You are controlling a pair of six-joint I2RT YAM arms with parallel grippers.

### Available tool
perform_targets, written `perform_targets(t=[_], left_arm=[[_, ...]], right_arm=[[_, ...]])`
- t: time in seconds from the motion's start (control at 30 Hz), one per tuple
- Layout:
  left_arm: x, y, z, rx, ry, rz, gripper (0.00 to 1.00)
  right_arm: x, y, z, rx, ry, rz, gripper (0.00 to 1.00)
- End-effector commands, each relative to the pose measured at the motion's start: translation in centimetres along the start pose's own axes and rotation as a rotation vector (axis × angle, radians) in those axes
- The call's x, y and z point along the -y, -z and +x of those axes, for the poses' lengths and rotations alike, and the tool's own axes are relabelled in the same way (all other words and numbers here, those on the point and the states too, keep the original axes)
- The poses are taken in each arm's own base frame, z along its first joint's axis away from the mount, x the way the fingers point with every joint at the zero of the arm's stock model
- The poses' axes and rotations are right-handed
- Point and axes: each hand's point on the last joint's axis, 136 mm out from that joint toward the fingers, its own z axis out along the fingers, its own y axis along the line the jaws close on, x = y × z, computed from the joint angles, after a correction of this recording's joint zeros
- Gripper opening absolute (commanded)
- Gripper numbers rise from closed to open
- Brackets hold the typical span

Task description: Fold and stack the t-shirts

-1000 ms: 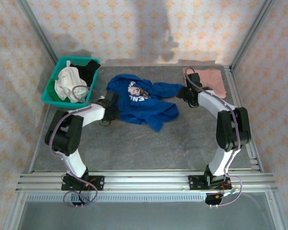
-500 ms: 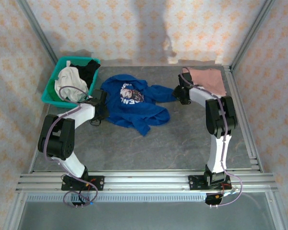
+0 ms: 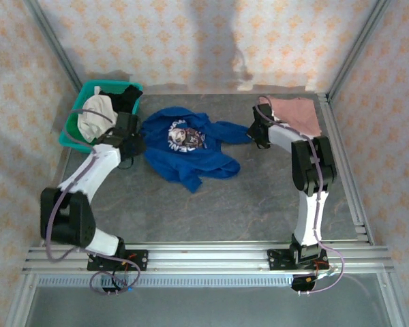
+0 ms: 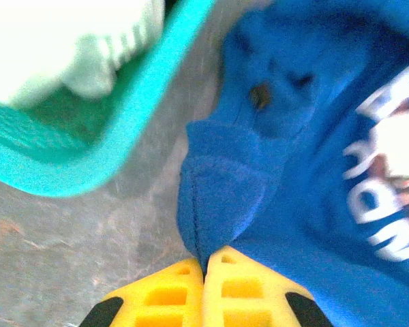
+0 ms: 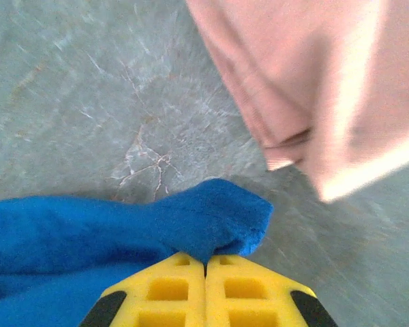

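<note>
Robot lab test cell, not a home. Desk [image 3: 259,204] w/ grey stone-look top is boxed in by bare aluminium extrusion posts [image 3: 54,44] & flat wall panels [image 3: 191,41] papered in a pale orange floral print. Left arm [image 3: 88,174] & right arm [image 3: 312,170], white/black, are bolted to slotted alu rails [image 3: 211,257] at the near edge, w/ loose cables [image 3: 112,276] hanging off the front.

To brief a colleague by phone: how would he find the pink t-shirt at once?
Go to the far right corner of the table. The pink t-shirt lies flat there, beside the right gripper. Unlike the crumpled blue t-shirt, it is plain, without print.
</note>
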Motion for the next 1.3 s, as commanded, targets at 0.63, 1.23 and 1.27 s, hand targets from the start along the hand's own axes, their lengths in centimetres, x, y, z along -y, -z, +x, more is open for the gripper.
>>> perform_targets(t=[0.63,1.23,1.27], left_arm=[[-1.2,9.4,-6.2,0.211,0.027,0.05,0.0],[-2.4,-1.3,4.3,-0.114,-0.004,-0.078,0.72],[-2.8,-1.1,5.4,-0.121,-0.01,-0.097,0.73]], right_arm=[[-1.3,22.9,-12.5,0.551,0.092,-0.053,0.0],[4.2,15.6,10.4,0.045,0.273,-0.001,0.67],[5.4,15.3,12.6,0.019,0.273,0.011,0.67]])
